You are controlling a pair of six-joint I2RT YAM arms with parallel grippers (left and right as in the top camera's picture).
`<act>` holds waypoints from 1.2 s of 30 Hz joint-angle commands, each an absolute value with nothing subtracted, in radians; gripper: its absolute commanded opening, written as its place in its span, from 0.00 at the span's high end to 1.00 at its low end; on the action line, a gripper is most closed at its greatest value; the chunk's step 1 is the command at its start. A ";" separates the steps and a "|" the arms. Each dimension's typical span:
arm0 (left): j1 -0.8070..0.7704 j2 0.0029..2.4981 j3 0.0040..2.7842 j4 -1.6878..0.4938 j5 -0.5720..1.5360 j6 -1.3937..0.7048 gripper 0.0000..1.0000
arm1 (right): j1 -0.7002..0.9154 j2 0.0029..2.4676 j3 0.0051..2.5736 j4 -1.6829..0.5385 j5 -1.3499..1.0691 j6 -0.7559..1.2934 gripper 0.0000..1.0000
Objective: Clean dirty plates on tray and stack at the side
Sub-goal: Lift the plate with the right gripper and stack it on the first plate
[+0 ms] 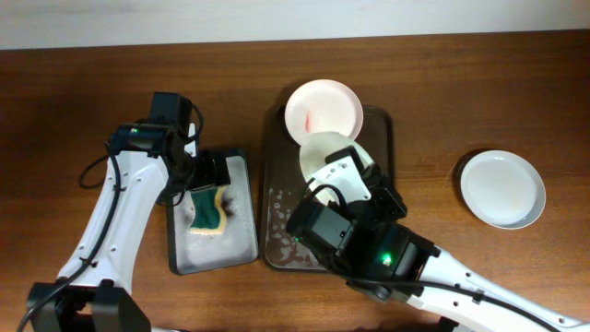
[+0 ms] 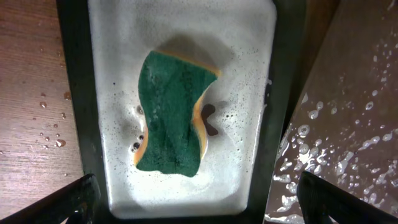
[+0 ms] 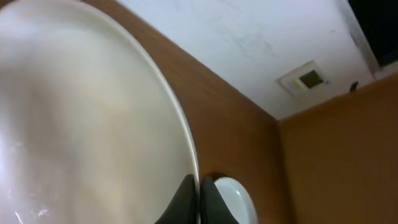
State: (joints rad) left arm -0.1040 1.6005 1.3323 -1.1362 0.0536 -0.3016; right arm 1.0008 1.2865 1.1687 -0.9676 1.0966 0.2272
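A white plate (image 1: 324, 109) with a red smear lies at the far end of the dark brown tray (image 1: 277, 221). My right gripper (image 1: 355, 175) is shut on the rim of a second white plate (image 1: 321, 155), held tilted over the tray; it fills the right wrist view (image 3: 87, 118), pinched between the fingers (image 3: 199, 199). A third white plate (image 1: 502, 188) lies on the table at the right and shows in the right wrist view (image 3: 239, 199). My left gripper (image 2: 199, 199) is open above the green sponge (image 2: 173, 115), which lies in its foamy grey-bottomed tray (image 2: 249, 74).
The sponge tray (image 1: 241, 242) stands just left of the brown tray, whose wet bottom shows in the left wrist view (image 2: 342, 124). Water drops lie on the wooden table (image 2: 37, 106). The right arm's body (image 1: 369, 249) covers the tray's near end.
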 commanded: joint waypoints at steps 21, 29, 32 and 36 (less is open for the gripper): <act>-0.102 1.587 1.333 -1.137 0.064 -0.286 0.01 | 0.975 1.288 1.177 -0.876 0.983 0.246 0.96; -0.102 1.587 1.333 -1.138 0.064 -0.286 0.00 | 0.513 1.291 1.183 -0.878 0.556 0.323 0.96; -0.102 1.587 1.333 -1.137 0.064 -0.286 0.01 | 0.077 1.291 1.217 -0.826 0.054 0.323 0.96; -0.102 1.587 1.333 -1.138 0.064 -0.286 0.01 | -0.445 1.375 1.216 -0.844 -0.270 0.325 0.96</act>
